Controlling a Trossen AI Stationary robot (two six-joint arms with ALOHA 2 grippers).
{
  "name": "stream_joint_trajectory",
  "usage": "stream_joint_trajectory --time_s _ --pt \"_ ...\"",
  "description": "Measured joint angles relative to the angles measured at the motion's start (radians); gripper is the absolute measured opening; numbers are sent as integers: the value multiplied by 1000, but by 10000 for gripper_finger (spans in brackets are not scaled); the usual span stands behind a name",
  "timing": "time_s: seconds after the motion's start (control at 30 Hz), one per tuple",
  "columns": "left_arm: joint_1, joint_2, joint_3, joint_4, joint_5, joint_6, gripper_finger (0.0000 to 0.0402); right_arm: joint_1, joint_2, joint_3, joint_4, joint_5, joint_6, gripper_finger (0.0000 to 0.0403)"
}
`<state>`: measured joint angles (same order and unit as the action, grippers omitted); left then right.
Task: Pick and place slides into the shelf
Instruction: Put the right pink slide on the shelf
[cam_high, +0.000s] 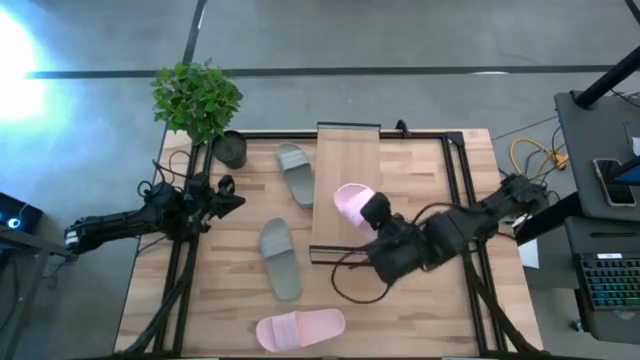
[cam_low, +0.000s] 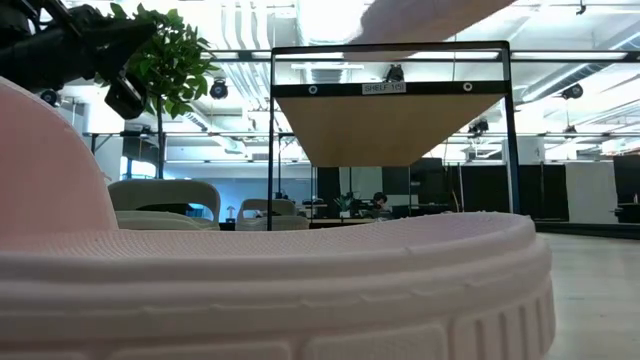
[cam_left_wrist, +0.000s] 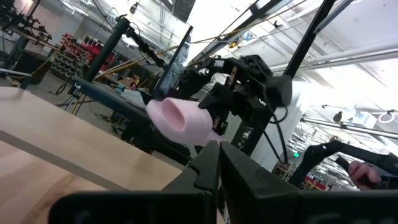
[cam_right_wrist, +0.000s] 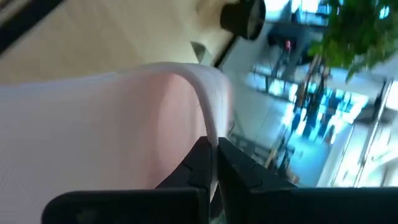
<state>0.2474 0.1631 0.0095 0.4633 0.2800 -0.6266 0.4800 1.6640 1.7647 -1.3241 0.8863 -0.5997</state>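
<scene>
The shelf (cam_high: 345, 165) stands mid-table, its light plank top running from the near side to the far side. My right gripper (cam_high: 377, 212) is shut on a pale pink slide (cam_high: 350, 203) over the shelf's right edge; the low view shows this slide (cam_low: 430, 15) tilted above the shelf (cam_low: 390, 120). A second pink slide (cam_high: 300, 328) lies sole-down by the near edge and fills the low view (cam_low: 270, 290). Two grey-green slides (cam_high: 295, 172) (cam_high: 280, 258) lie flat left of the shelf. My left gripper (cam_high: 226, 196) waits shut at the table's left, touching nothing. My right gripper pinches the pink slide's thin curved strap edge (cam_right_wrist: 208, 118) between its two fingers (cam_right_wrist: 199, 158), coming at a downward slant from the table's right. The slide is held tilted over the shelf top (cam_left_wrist: 180, 118); whether its low end touches the plank, I cannot tell.
A potted plant (cam_high: 197, 95) with a dark pot (cam_high: 230, 150) stands at the far left corner. Black frame rails (cam_high: 455, 180) run along the table's sides, and a loose cable (cam_high: 350, 290) lies near the right arm. Bare wood (cam_high: 420, 310) shows at the near right.
</scene>
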Motion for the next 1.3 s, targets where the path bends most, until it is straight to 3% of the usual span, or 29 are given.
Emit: stream_joint_trajectory --time_s 0.17,0.5,0.63,0.77,1.0,1.3 --pt "0 -4 1 1 0 61 0 -118 -102 -154 325 -100 -412 9" --pt "0 -4 2 0 -7 65 0 -425 -173 -256 531 -239 -689 9" --pt "0 -5 2 0 -20 67 0 -516 -157 -305 718 -361 -711 9" --pt "0 -9 4 4 -111 66 0 -589 -133 -350 744 -474 -727 8" --pt "0 -11 5 38 -177 67 0 -687 -132 -444 786 -498 -715 12" --pt "0 -13 4 36 -185 66 0 -697 -131 -465 769 -592 -580 45"
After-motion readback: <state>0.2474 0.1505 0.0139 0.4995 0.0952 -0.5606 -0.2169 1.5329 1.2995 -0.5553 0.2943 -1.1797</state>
